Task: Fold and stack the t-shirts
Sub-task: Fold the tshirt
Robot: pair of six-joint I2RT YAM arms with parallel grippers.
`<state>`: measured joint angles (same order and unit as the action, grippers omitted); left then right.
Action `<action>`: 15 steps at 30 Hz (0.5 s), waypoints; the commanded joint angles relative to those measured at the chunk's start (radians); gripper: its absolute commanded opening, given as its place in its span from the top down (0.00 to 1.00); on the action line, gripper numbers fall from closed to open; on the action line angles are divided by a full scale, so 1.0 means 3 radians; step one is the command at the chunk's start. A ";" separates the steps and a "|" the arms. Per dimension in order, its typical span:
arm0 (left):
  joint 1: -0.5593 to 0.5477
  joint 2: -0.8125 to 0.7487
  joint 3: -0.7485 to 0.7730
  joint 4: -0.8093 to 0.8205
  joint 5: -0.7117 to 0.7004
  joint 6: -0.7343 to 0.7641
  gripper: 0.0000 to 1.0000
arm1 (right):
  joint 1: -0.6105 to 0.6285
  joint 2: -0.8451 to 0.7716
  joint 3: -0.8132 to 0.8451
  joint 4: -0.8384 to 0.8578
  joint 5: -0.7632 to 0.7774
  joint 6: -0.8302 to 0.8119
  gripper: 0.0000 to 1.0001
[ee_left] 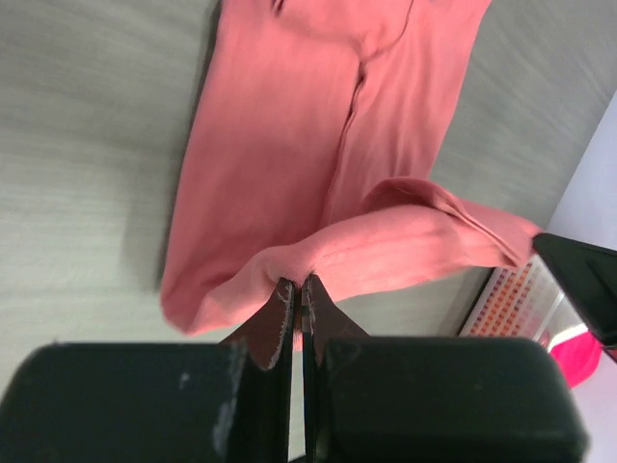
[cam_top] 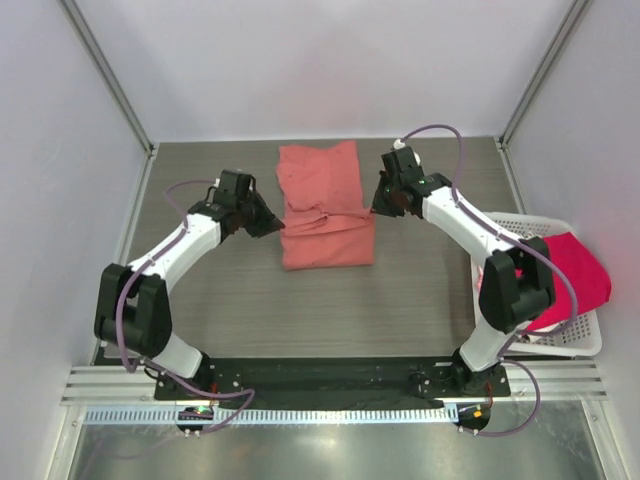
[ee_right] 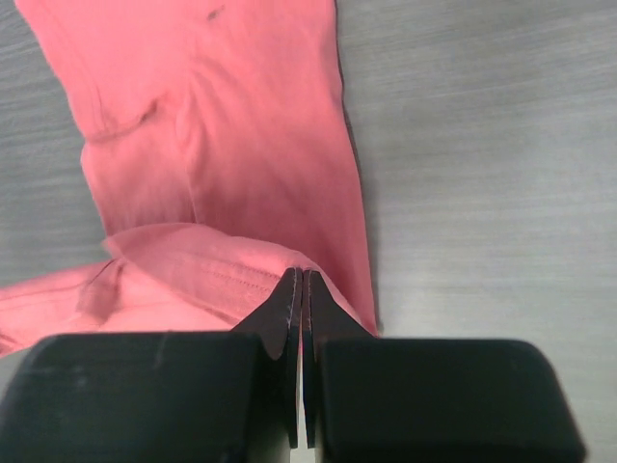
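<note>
Looking from the top, the plain salmon-coral cloth t-shirt lies on the grey wood-grain table, with the left gripper and right gripper at opposite edges, probably to carry a fold over evenly. Left wrist cam: jaws clamped on a raised fold. Right wrist: same, pinching cloth.

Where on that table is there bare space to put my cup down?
The widest bare patch of grey table lies between the near edge of the salmon-coral cloth t-shirt and the arm bases. The far corners, behind each arm, are free. The middle is crowded: left gripper and right gripper pinch the shirt's sides; the white lattice basket fills the right edge.
</note>
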<state>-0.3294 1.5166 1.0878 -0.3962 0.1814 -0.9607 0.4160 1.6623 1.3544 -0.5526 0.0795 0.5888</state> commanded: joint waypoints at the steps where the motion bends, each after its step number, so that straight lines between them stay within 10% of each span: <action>1: 0.0085 0.0297 0.0367 0.0206 -0.0048 0.0058 1.00 | -0.0077 0.0287 0.0423 0.0083 -0.0213 -0.0178 0.99; 13: 0.0336 0.1463 0.1368 0.0282 0.0177 -0.0014 1.00 | -0.0333 0.1458 0.1563 0.0119 -0.0511 -0.0188 0.99; 15: 0.0356 0.1724 0.1497 0.0364 0.0421 -0.0009 0.85 | -0.0374 0.1566 0.1723 0.0144 -0.0556 -0.0219 0.94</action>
<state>-0.2375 1.9743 1.4654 -0.3481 0.2192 -0.9615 0.3252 2.1189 1.7653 -0.5480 -0.0551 0.5495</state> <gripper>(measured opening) 0.102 0.039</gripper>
